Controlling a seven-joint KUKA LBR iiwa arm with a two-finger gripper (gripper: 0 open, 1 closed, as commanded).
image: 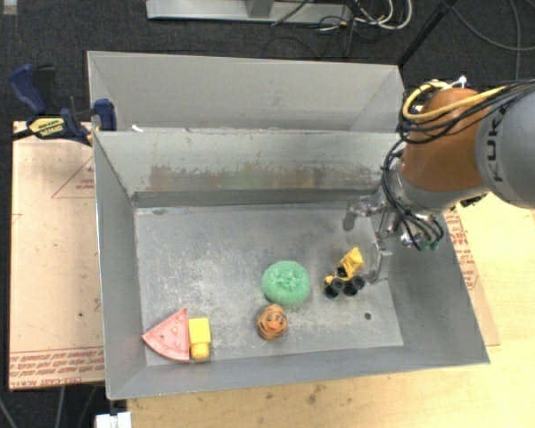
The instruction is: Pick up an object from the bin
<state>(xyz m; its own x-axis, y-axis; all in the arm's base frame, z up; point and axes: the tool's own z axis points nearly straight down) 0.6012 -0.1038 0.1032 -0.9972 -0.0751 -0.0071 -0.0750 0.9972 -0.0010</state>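
Note:
My gripper (367, 237) hangs low at the right side of the bin, below the orange wrist cover, and it is open with nothing between its fingers. One fingertip (379, 259) stands just right of a small yellow toy vehicle with black wheels (346, 275), which lies on the bin floor. The other finger is farther back and to the left. A round green scrubby ball (286, 283) rests left of the toy vehicle. In front of the green ball sits a small orange and brown ball-like toy (272, 322).
A pink watermelon-slice wedge (167, 338) and a yellow block (199, 339) lie side by side in the front left corner. The bin's sloped walls rise on all sides. The arm comes in over the right wall.

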